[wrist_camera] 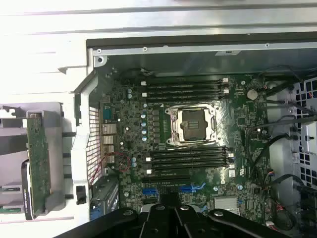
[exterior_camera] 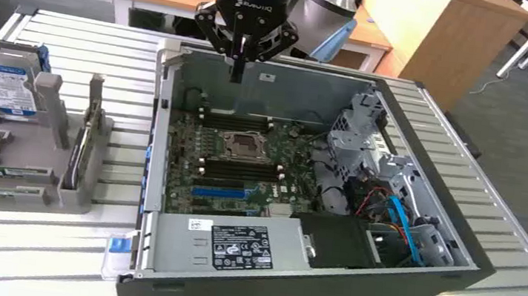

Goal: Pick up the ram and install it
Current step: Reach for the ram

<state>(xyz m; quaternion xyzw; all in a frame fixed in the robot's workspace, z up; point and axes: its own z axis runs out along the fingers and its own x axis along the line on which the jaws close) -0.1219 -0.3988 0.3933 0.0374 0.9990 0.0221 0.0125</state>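
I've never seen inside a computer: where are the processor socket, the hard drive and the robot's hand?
Processor socket (exterior_camera: 241, 144), exterior view, its middle.
Hard drive (exterior_camera: 5, 85), exterior view, its blue-and-white label.
Hand (exterior_camera: 237, 76), exterior view, between its fingertips.

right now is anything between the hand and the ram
The hand hangs shut over the open computer case; the ram stands in the grey holder outside it. Only the case's side wall lies between them.
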